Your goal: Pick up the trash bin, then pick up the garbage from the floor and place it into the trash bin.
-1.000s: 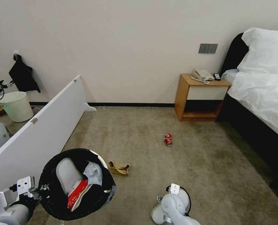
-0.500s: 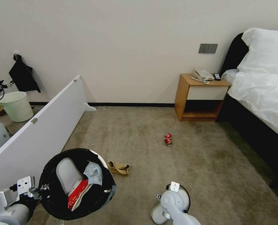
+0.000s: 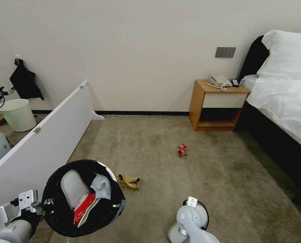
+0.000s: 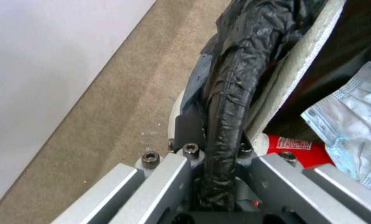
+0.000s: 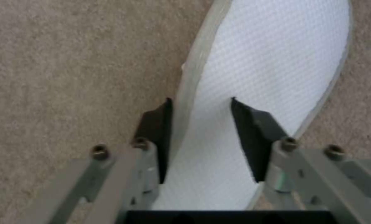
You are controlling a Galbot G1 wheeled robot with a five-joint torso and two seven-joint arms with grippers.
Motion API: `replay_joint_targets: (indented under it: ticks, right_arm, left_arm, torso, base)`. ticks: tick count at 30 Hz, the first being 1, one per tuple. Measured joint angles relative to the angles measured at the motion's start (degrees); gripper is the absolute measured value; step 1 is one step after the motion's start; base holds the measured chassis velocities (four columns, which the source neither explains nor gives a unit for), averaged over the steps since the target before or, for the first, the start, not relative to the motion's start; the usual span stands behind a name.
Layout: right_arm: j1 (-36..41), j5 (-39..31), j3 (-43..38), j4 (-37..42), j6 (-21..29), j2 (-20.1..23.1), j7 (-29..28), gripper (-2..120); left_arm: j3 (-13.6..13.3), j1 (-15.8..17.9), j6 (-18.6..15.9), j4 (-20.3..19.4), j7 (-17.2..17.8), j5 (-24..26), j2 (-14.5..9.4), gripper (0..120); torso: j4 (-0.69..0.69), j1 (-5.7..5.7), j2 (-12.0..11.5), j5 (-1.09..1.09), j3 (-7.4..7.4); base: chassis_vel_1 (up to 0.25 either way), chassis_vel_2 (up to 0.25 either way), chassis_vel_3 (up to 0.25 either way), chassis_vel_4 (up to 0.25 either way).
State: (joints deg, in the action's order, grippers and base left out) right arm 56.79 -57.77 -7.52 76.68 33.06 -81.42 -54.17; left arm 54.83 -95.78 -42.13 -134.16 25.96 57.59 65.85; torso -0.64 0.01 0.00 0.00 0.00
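Now I hold the bin (image 3: 84,199), light, round, black-lined, by its rim in my clamped left gripper (image 4: 218,149). Right of the bin, my right gripper (image 5: 200,137) hangs open, one finger each side of a slipper's (image 5: 268,62) thin, floppy, textured edge on the carpet (image 3: 157,141); pinch there.

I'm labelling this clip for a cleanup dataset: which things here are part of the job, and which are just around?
Part of the job:
trash bin, gripped at its rim by the left gripper
slipper, straddled by the open right gripper
torn cardboard
crushed red can

Just around:
cream bucket
nightstand
telephone
bed
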Motion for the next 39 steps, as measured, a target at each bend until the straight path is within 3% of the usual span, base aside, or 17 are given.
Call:
replay_joint_targets:
  ticks: [1,9,11,18,30,36,39]
  right_arm:
    - [0.0,0.0,0.0,0.0,0.0,0.0,0.0,35]
    - [0.3,-0.2,-0.2,0.3,0.0,0.3,-0.1,2]
    - [0.3,-0.3,-0.2,0.4,0.1,0.4,-0.2,0]
    - [0.9,-0.9,-0.1,1.6,0.2,1.0,-0.7,0]
    - [4.4,-1.0,-0.5,9.5,0.4,5.9,-0.3,0]
    - [7.8,1.5,-1.7,17.2,-1.5,10.5,3.5,0]
    - [10.5,4.8,-3.0,21.7,-4.9,13.9,8.9,0]
  left_arm:
    - [0.0,0.0,0.0,0.0,0.0,0.0,0.0,0]
    - [0.1,-0.1,0.0,0.1,-0.2,0.0,0.0,0]
    - [0.1,0.0,0.0,0.1,-0.2,0.1,0.0,0]
    - [0.0,0.1,0.0,0.3,-0.2,0.1,0.0,0]
    - [-0.2,0.6,0.0,0.8,-0.4,0.1,0.0,0]
    - [-0.4,0.8,0.0,1.1,-0.4,0.1,-0.1,0]
    - [-0.7,1.0,0.0,1.3,-0.4,0.0,-0.1,0]
  torso:
    - [0.00,0.00,0.0,0.00,0.00]
    - [0.00,0.00,0.0,0.00,0.00]
    - [0.00,0.00,0.0,0.00,0.00]
    - [0.00,0.00,0.0,0.00,0.00]
    - [0.00,0.00,0.0,0.00,0.00]
    - [0.00,0.00,0.0,0.00,0.00]
    - [-0.01,0.00,0.0,0.00,0.00]
  base:
    - [0.000,0.000,0.000,0.000]
    - [0.000,0.000,0.000,0.000]
    - [0.000,0.000,0.000,0.000]
    - [0.000,0.000,0.000,0.000]
    - [0.000,0.000,0.000,0.000]
    - [0.000,0.000,0.000,0.000]
    - [0.000,0.000,0.000,0.000]
